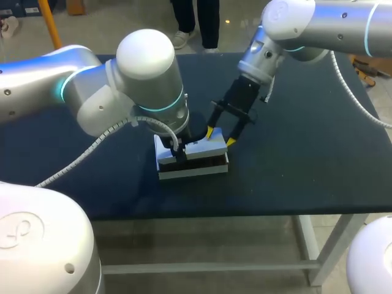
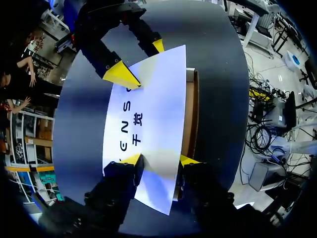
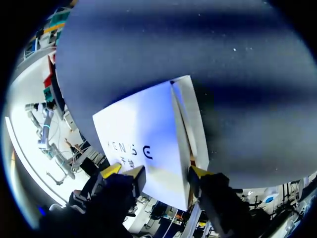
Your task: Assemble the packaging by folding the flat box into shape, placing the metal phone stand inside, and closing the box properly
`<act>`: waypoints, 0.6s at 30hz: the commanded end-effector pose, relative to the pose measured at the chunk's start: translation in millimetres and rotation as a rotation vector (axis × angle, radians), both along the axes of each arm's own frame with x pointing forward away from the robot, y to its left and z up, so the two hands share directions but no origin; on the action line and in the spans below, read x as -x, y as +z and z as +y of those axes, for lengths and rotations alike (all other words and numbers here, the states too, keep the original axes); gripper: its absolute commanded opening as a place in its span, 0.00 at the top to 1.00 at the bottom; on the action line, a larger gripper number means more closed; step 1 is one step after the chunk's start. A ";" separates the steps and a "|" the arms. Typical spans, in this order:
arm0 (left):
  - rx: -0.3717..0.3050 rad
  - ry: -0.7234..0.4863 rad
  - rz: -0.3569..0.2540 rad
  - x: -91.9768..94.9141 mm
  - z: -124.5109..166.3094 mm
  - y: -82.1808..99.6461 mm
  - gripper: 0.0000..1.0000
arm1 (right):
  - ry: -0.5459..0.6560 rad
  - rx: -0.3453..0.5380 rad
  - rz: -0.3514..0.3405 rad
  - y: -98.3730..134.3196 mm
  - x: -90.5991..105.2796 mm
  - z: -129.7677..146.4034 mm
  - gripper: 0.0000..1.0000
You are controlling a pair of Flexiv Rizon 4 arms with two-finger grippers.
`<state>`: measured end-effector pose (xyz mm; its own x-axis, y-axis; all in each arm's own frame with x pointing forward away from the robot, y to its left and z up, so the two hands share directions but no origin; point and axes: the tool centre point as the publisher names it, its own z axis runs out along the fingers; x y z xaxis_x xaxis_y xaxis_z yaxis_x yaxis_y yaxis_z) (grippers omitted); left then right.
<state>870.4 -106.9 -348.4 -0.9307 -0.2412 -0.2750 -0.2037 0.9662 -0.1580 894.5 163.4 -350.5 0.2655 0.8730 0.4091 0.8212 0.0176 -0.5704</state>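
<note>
Left gripper (image 2: 161, 159) partly open, tips resting on the lid of the white box (image 2: 153, 109) beneath it. Right gripper (image 3: 156, 173) also partly open, box under its tips. Looks like light, slick, creasable card: best held by its edges.

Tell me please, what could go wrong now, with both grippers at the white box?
1. The lid is not fully shut: a brown edge shows along one side. Pressing down may crease it instead of closing it.
2. The left gripper and right gripper, both partly open, sit at opposite ends; an uneven push might slide the box on the table.
</note>
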 end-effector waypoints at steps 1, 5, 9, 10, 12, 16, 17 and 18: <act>-0.009 0.004 -0.003 1.0 -1.2 -3.4 0.56 | -0.013 0.007 -0.019 3.9 7.2 -4.0 0.39; -0.013 -0.002 -0.001 2.3 -1.4 -5.1 0.55 | -0.027 0.010 -0.027 5.1 10.4 -10.2 0.39; -0.017 -0.008 0.003 3.0 -1.6 -7.2 0.55 | -0.040 0.011 -0.035 6.8 13.7 -16.4 0.38; -0.019 -0.012 0.006 3.5 -1.8 -7.8 0.54 | -0.044 0.010 -0.038 7.5 14.4 -17.7 0.38; -0.027 -0.018 0.009 4.1 -2.1 -9.2 0.54 | -0.048 0.010 -0.043 8.9 15.6 -19.5 0.38; -0.035 -0.023 0.011 4.8 -2.5 -11.0 0.54 | -0.054 0.016 -0.060 11.4 18.3 -20.9 0.39; -0.038 -0.023 0.012 5.1 -2.7 -11.4 0.54 | -0.054 0.017 -0.065 12.1 19.0 -21.0 0.41; -0.039 -0.024 0.013 5.3 -2.7 -11.7 0.54 | -0.054 0.017 -0.070 12.9 19.8 -21.2 0.40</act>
